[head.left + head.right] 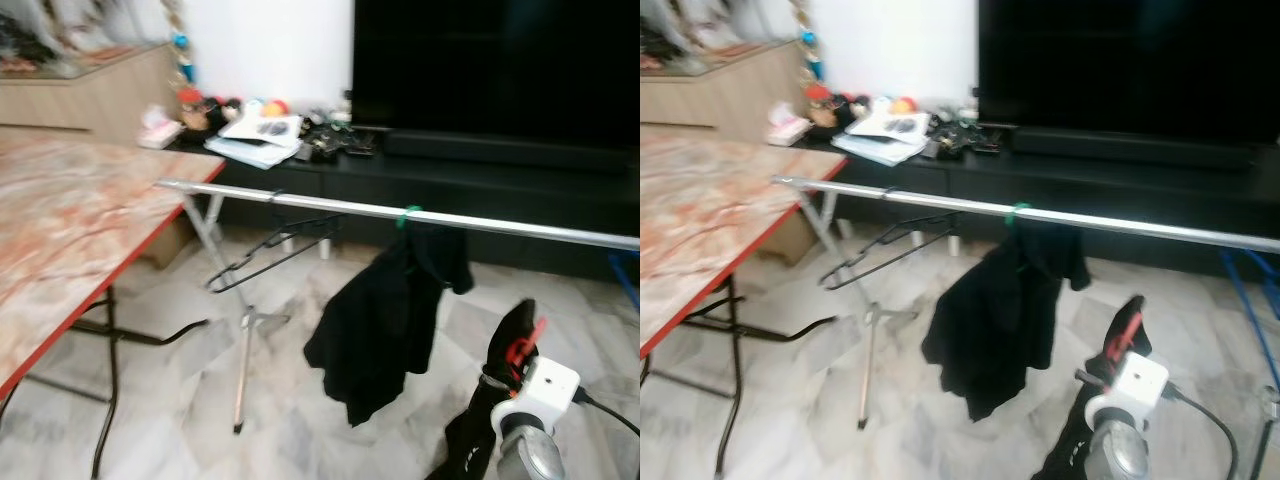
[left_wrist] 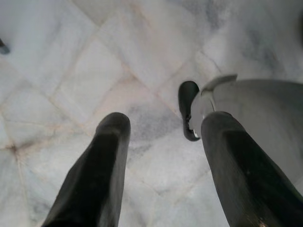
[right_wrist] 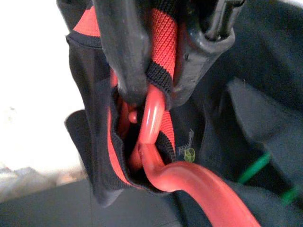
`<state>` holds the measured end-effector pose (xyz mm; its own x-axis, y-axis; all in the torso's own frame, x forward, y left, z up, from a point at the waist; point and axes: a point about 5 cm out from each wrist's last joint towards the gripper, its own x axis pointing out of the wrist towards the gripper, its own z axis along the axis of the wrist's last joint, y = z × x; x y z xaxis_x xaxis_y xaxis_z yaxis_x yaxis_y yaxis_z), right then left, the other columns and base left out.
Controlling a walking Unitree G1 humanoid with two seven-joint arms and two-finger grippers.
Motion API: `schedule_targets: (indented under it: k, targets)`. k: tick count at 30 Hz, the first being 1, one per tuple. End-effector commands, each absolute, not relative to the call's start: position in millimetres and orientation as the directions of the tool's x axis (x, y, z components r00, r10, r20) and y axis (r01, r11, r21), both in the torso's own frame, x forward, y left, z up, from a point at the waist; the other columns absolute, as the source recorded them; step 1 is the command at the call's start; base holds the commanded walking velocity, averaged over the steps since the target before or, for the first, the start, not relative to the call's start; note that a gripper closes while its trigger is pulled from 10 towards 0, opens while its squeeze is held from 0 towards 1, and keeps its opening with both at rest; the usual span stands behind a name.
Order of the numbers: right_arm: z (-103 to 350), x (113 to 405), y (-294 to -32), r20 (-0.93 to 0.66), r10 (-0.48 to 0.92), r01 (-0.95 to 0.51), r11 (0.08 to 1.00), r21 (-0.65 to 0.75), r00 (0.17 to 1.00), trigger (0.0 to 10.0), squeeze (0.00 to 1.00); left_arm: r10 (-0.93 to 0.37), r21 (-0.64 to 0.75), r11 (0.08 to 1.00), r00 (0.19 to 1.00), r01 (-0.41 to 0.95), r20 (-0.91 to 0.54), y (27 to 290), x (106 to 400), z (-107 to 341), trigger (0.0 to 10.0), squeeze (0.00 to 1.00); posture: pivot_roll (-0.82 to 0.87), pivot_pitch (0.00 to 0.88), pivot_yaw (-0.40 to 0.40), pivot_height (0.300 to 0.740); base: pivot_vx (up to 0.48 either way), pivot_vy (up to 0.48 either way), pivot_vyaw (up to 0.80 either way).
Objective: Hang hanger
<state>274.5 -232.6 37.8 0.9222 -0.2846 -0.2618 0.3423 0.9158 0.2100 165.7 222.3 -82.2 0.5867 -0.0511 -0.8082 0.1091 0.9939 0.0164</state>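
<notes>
The right tool (image 1: 520, 335) sits low at about 5 o'clock in the head views, clamped on a red hanger (image 3: 156, 127) that carries a black garment with red trim (image 3: 94, 113). The right wrist view shows the fingers (image 3: 125, 52) pinching the hanger's neck through the collar; the head views show little more than a red sliver there. The silver rail (image 1: 340, 207) runs roughly 9 to 3 o'clock, well above and ahead of the right tool, toward 11 o'clock from it. A black garment on a green hanger (image 1: 390, 320) and an empty black hanger (image 1: 270, 250) already hang there. The right arm is judged nearer. The left tool (image 2: 161, 156) hangs open over the marble floor (image 2: 71, 71), holding nothing. A marbled counter (image 1: 70, 230) stands at 9 o'clock.
</notes>
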Motion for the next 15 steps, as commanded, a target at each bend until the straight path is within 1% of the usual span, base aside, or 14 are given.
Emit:
schedule_targets:
  k: [1, 14, 15]
  targets:
    - [44.0, 277.6, -231.9, -0.232, -0.287, 0.337, 0.916, 0.218, 0.929, 10.0, 0.0, -0.047, 0.022, 0.994, 0.591, 0.109, -0.805, 224.3, 168.1, -80.7, 10.0, 0.0, 0.02, 0.056, 0.027, 0.74, -0.244, 0.0, 0.0]
    - [42.1, 276.5, -231.8, -0.24, -0.289, 0.341, 0.915, 0.215, 0.927, 10.0, 0.0, -0.046, 0.023, 0.994, 0.589, 0.108, -0.807, 225.8, 167.3, -80.7, 10.0, 0.0, 0.02, 0.059, 0.027, 0.74, -0.242, 0.0, 0.0]
    - [42.0, 276.6, -231.7, -0.24, -0.288, 0.341, 0.915, 0.215, 0.927, 10.0, 0.0, -0.045, 0.023, 0.994, 0.589, 0.108, -0.807, 225.9, 167.2, -80.8, 10.0, 0.0, 0.02, 0.059, 0.027, 0.74, 0.0, 0.0, 0.0]
